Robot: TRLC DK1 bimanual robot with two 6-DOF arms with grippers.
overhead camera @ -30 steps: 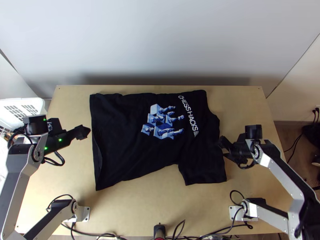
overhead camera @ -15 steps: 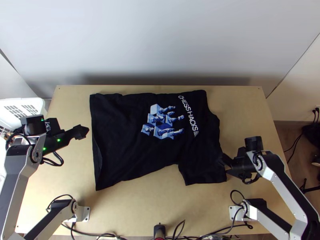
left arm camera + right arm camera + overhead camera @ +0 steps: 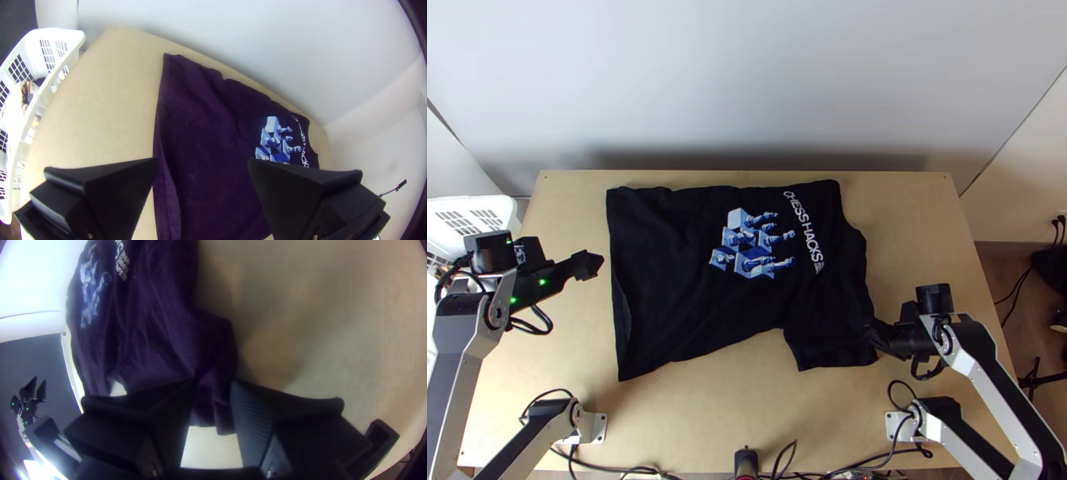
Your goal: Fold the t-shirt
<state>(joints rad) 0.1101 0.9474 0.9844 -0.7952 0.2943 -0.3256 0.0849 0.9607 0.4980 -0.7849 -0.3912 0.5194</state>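
a black t-shirt [image 3: 667, 272] lies spread sideways across the far and middle part of a light wooden table [image 3: 707, 416], its hem [image 3: 612, 240] toward the left arm [image 3: 463, 352] and its near sleeve [image 3: 831, 340] by the right arm [image 3: 991, 384]. the right gripper [image 3: 212, 386] is at that sleeve, its fingers partly parted with gathered cloth between them; no firm pinch can be made out. the left gripper [image 3: 203, 162] stands wide apart beside the hem, with nothing in its hold. the cloth should prove light, soft and limp, unlikely to break but quick to ruckle, and a single layer may slip from the broad fingers. the sleeve's outer edge looks a sound place to take hold on one side, with both layers caught together; at the other, a hem corner would serve better than the middle, where the edge gapes. the count: one t-shirt, bearing one blue-and-white chess print [image 3: 755, 264], two arms, two grippers, one table and one white basket [image 3: 66, 34], with some items inside too unclear to number.
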